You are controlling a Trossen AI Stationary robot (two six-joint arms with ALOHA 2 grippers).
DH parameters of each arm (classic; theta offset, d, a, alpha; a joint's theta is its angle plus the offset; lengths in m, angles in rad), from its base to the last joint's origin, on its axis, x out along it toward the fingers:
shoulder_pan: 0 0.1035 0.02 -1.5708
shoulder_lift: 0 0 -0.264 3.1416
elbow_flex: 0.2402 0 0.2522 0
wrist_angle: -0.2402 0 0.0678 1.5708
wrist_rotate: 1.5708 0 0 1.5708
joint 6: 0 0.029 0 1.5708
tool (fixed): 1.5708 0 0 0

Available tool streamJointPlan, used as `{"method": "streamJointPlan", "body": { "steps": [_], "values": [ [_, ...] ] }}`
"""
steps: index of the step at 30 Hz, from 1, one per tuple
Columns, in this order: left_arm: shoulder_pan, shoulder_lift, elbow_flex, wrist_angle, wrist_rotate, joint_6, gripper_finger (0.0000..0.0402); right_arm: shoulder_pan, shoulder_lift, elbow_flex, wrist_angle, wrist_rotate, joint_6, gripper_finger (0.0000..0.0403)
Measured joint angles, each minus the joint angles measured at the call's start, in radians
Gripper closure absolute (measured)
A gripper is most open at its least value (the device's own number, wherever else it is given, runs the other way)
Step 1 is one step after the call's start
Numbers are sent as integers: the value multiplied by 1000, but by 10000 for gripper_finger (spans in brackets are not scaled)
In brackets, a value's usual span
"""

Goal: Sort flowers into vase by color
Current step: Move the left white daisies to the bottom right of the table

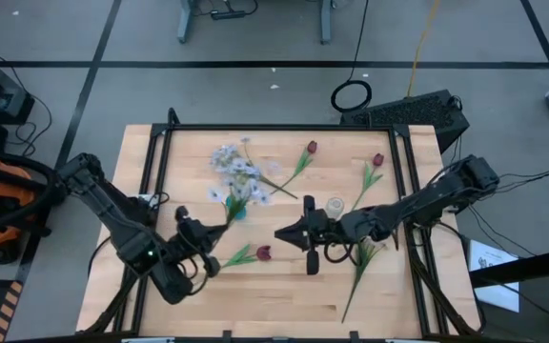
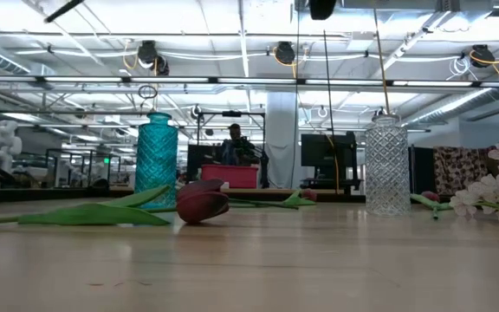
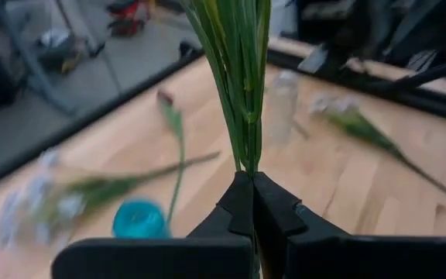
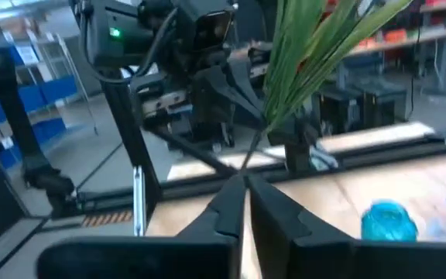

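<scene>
My left gripper point(image 1: 219, 232) is shut on a flower with narrow green leaves point(image 3: 235, 70), above the table near the teal vase point(image 1: 239, 211). The flower rises toward pale blossoms point(image 1: 244, 195); the wrist views cut off its head. My right gripper point(image 1: 277, 233) hovers shut, pointing at the left one. The flower's thin lower stem point(image 4: 255, 149) ends short of the right fingertips point(image 4: 231, 190). A clear vase point(image 1: 335, 205) stands just beyond. Red flowers point(image 1: 263, 252) and white sprays point(image 1: 232, 164) lie on the table. My left gripper pinches the bunched leaves and stem point(image 3: 248, 159) between its two fingers, at the fingertips. It comes from the table's left, slanting a little down, across the stem. The flower stands up out of the hold, lifted clear of the table. My right gripper point(image 4: 242, 180) seems to meet the stem's lower end in the right wrist view, but it does not touch it.
More red flowers point(image 1: 311, 148) point(image 1: 377, 160) lie toward the far edge. A leafy spray point(image 1: 360, 257) lies under the right arm. A black frame point(image 1: 284, 127) rims the table. In the low view the teal vase point(image 2: 157, 160) and clear vase point(image 2: 386, 165) stand upright behind a lying red flower point(image 2: 202, 202).
</scene>
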Motion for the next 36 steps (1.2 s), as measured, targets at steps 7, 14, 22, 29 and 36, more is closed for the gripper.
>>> {"method": "streamJointPlan", "body": {
  "steps": [7,14,22,29,36],
  "values": [
    [68,0,0,435,67,488,402,-10,85,0,180,-6,-49,304],
    [109,9,0,626,242,716,402,-9,147,0,390,-136,-85,222],
    [146,60,0,720,357,836,402,-10,155,0,473,-171,-143,179],
    [181,84,0,724,361,839,402,-10,155,0,488,-218,-165,218],
    [184,85,0,721,366,825,386,-10,155,0,480,-207,-161,369]
  ]
}}
